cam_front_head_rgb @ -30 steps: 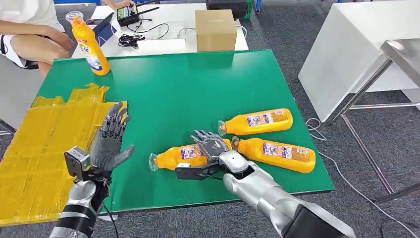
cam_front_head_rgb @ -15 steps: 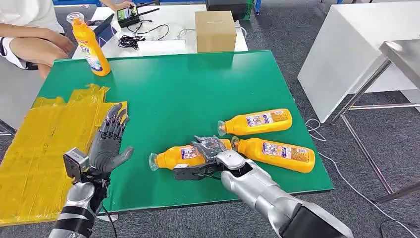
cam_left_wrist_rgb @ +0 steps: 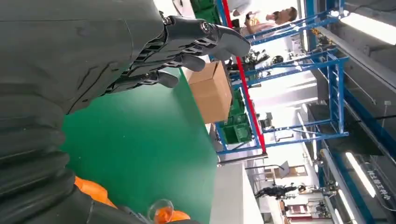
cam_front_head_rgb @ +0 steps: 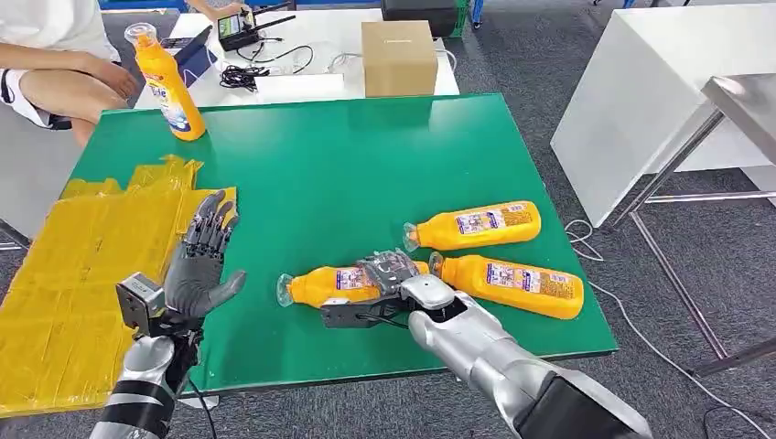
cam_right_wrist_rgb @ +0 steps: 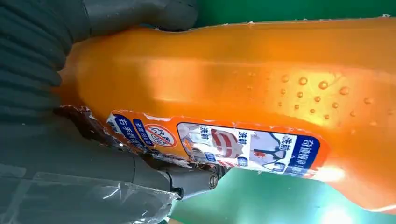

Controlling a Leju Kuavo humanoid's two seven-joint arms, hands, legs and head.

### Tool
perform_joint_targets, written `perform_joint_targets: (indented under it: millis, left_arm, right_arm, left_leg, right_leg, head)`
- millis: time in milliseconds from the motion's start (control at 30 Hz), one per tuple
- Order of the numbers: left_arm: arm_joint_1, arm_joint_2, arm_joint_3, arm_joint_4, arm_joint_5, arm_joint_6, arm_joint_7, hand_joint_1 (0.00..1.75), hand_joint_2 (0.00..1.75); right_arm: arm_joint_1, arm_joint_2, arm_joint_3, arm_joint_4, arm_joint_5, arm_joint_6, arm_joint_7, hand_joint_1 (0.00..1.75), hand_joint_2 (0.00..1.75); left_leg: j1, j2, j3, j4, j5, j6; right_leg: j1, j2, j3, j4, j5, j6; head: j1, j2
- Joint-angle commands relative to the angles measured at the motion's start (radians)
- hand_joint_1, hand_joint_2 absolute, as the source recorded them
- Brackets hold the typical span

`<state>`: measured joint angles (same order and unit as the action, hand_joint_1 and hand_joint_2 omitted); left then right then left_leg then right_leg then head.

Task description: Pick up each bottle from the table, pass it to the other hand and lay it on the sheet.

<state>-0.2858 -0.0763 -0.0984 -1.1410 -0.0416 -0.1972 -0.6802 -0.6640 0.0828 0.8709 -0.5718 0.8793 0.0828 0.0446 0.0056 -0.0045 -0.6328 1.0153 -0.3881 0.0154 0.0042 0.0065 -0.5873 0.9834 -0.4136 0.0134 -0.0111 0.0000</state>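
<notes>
Three orange bottles lie on the green table [cam_front_head_rgb: 348,165] at the near right. My right hand [cam_front_head_rgb: 393,274] grips the nearest one [cam_front_head_rgb: 331,284] around its body, fingers curled over the label; the bottle still lies on the table, cap pointing left. In the right wrist view that bottle [cam_right_wrist_rgb: 243,79] sits between my thumb and fingers [cam_right_wrist_rgb: 187,179]. The other two bottles [cam_front_head_rgb: 476,224] [cam_front_head_rgb: 512,283] lie just right of it. A fourth bottle [cam_front_head_rgb: 167,82] stands upright at the far left corner. My left hand [cam_front_head_rgb: 203,261] hovers open at the edge of the yellow sheet [cam_front_head_rgb: 82,265], fingers [cam_left_wrist_rgb: 205,37] spread.
A cardboard box [cam_front_head_rgb: 398,57] stands beyond the table's far edge on a white table with cables. A person [cam_front_head_rgb: 55,55] sits at the far left, near the upright bottle. A white bench [cam_front_head_rgb: 641,101] and a metal frame stand to the right.
My right hand's fingers have curled down around the nearest lying bottle. My left hand and the other bottles have stayed where they were.
</notes>
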Motion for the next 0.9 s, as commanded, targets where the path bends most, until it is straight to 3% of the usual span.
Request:
perform_joint_targets:
  millis: [33, 300, 333, 367, 400, 467, 500, 900]
  left_arm:
    - [-0.046, 0.005, -0.014, 0.067, 0.002, 0.000, -0.004, 0.00, 1.75]
    - [-0.034, 0.007, -0.013, 0.047, 0.008, 0.002, -0.004, 0.00, 1.75]
    - [-0.029, 0.007, -0.012, 0.039, 0.008, 0.003, -0.004, 0.00, 1.75]
    - [-0.021, 0.006, -0.011, 0.020, 0.003, 0.019, -0.005, 0.00, 1.75]
    - [-0.002, 0.007, -0.016, -0.017, 0.001, 0.027, 0.003, 0.00, 1.75]
    - [0.041, 0.013, -0.044, -0.098, 0.012, 0.029, 0.040, 0.00, 1.75]
    - [0.047, 0.018, -0.051, -0.116, 0.015, 0.028, 0.043, 0.00, 1.75]
    - [0.078, 0.033, -0.154, -0.237, 0.015, 0.055, 0.094, 0.00, 1.75]
  right_arm:
    - [0.033, 0.002, 0.011, 0.124, -0.005, 0.026, -0.002, 1.73, 1.75]
    - [0.029, 0.012, -0.018, 0.140, -0.008, -0.044, 0.014, 1.75, 1.75]
    - [0.037, 0.012, -0.048, 0.122, -0.025, -0.091, 0.010, 1.75, 1.75]
    - [0.114, 0.032, -0.196, -0.012, -0.169, -0.245, -0.120, 1.75, 1.75]
    - [0.131, 0.035, -0.293, -0.039, -0.199, -0.479, -0.169, 1.75, 1.75]
    - [0.233, 0.001, -0.363, -0.298, -0.280, -0.429, -0.194, 1.75, 1.75]
    - [0.266, -0.002, -0.384, -0.362, -0.288, -0.457, -0.207, 1.75, 1.75]
    - [0.382, 0.048, -0.493, -0.560, -0.440, -0.536, -0.371, 1.75, 1.75]
  left_leg:
    - [0.000, -0.002, 0.002, -0.001, 0.000, -0.001]
    - [0.000, -0.004, 0.003, -0.002, 0.000, -0.001]
    - [0.000, -0.003, 0.002, -0.002, 0.000, -0.001]
    - [0.000, -0.003, 0.003, -0.003, 0.001, -0.001]
    - [0.001, -0.002, 0.002, -0.001, 0.000, -0.001]
    - [0.001, -0.001, 0.002, -0.002, 0.000, -0.001]
    - [0.001, -0.003, 0.002, -0.002, -0.001, -0.001]
    - [-0.001, -0.002, -0.008, 0.000, -0.002, -0.001]
  right_leg:
    - [0.000, -0.003, 0.003, -0.001, -0.001, 0.000]
    - [0.000, -0.005, 0.001, -0.003, -0.001, 0.001]
    - [0.000, -0.004, 0.000, -0.002, -0.001, 0.000]
    - [0.000, -0.004, 0.000, -0.003, -0.001, 0.001]
    - [0.001, -0.003, 0.000, -0.002, -0.001, 0.000]
    - [0.001, -0.002, 0.003, -0.003, 0.000, 0.000]
    - [0.001, -0.004, 0.003, -0.002, -0.001, 0.001]
    - [0.000, -0.002, -0.006, 0.001, -0.002, 0.001]
  head:
    - [0.000, 0.000]
    - [0.000, 0.000]
    - [0.000, 0.000]
    - [0.000, 0.000]
    - [0.000, 0.000]
    - [0.000, 0.000]
    - [0.000, 0.000]
    - [0.000, 0.000]
